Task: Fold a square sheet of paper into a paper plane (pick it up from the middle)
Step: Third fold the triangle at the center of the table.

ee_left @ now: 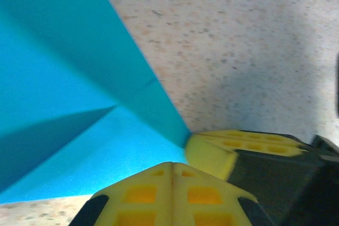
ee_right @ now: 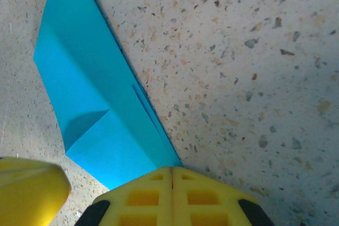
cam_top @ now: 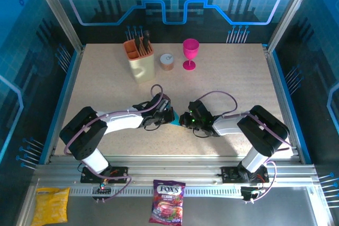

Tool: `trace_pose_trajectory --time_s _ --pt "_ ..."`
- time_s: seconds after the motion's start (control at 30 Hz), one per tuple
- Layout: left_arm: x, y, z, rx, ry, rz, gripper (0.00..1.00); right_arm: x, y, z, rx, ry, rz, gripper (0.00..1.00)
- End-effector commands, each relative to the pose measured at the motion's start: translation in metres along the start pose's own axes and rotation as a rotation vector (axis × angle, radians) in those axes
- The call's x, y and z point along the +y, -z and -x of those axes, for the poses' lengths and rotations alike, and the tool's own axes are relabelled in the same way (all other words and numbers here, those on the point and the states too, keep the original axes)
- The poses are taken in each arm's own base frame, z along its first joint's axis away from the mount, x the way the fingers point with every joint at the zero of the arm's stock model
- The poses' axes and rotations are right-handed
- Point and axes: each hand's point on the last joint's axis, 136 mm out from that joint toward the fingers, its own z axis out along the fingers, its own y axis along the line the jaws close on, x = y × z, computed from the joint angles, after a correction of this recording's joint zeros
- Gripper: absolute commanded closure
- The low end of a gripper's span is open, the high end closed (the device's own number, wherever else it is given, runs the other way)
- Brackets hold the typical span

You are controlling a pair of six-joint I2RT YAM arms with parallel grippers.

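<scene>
my two shut claws are together at the folded cyan paper
left claw and right claw are both fully closed, tips touching the paper lying on the surface.

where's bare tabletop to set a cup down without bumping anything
Widest bare patch: back right, between the pink goblet and the right rail. Another: between the beige utensil holder and the left rail. Crowded: the centre, where the left end effector and right end effector meet at the folded blue paper, and the back row of holder, small tin, goblet.
</scene>
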Motion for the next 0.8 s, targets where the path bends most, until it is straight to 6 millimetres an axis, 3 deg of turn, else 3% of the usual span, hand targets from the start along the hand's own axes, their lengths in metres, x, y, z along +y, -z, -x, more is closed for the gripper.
trace_pose_trajectory --time_s 0.0,0.23,0.6,0.77 --pt "-0.010 -0.008 -0.008 0.038 0.033 -0.035 1.00 -0.051 -0.001 -0.038 0.112 -0.030 -0.176 1.00" --pt "0.017 -0.022 -0.019 0.048 0.049 0.033 1.00 -0.056 0.005 -0.039 0.112 -0.030 -0.205 1.00" --pt "0.061 -0.014 -0.020 0.032 0.068 0.128 1.00 -0.062 0.021 -0.047 0.102 -0.035 -0.242 1.00" --pt "0.065 -0.011 -0.017 0.028 0.057 0.134 1.00 -0.055 0.032 -0.045 0.078 -0.017 -0.241 1.00"
